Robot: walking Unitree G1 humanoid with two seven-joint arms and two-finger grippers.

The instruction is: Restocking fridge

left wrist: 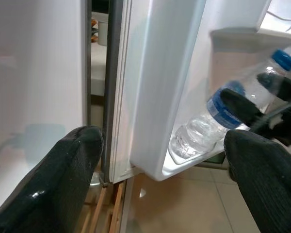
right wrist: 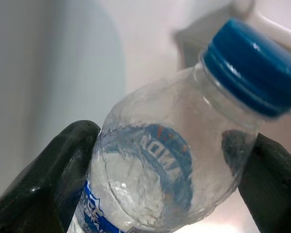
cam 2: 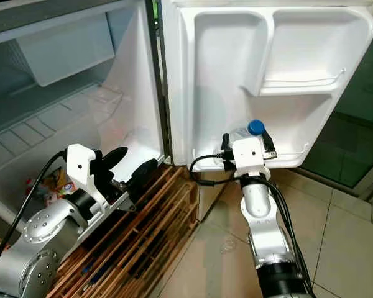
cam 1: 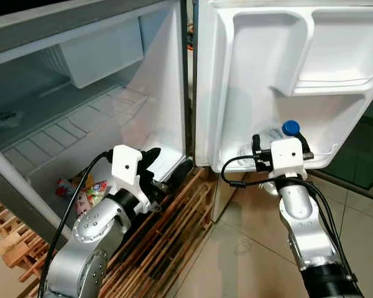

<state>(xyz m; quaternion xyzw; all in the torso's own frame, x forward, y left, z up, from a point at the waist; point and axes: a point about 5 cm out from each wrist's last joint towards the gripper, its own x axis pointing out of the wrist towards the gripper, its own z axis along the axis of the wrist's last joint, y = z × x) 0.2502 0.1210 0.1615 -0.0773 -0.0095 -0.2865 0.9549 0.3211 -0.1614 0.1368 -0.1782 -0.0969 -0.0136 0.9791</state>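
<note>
The right hand grips a water bottle at its shoulder, tilted in the fridge door's lower shelf. Thin plastic looks slippery, dentable; mid-body suits better. The left hand hangs released.

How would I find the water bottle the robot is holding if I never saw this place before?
Look at the open white fridge door on the right and go down to its lowest shelf. There the right gripper clamps a clear plastic water bottle, tilted with its base in the shelf. Its bright blue cap and blue label give it away; the colourful packets lie inside the fridge.
</note>
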